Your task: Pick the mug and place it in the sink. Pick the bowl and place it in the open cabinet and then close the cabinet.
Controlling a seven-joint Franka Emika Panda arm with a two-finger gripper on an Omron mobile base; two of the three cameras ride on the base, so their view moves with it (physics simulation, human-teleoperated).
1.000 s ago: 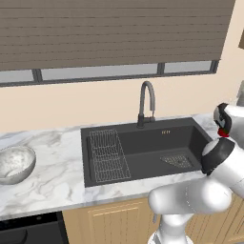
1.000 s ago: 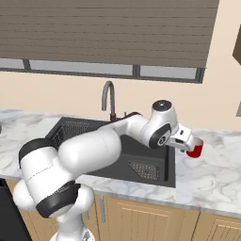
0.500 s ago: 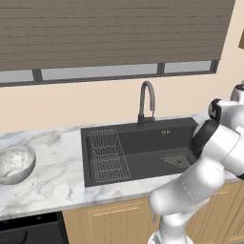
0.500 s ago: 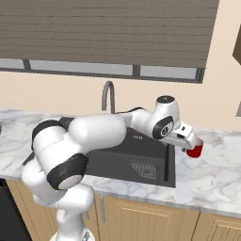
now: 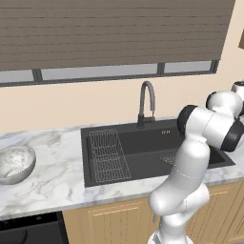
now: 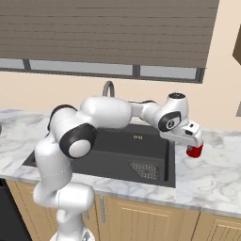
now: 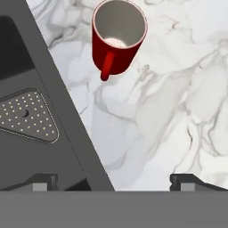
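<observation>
mug upright on counter, unmoved | pincer wide, empty | elbow shifted

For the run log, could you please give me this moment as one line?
phase: reaching for mug | gripper: open, above counter | mug: upright on counter beside sink | bowl: on counter left of sink

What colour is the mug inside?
White inside, red outside; the mug shows best in the hand view.

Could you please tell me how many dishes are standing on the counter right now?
2: the mug on the marble right of the sink, the bowl far left of it.
</observation>
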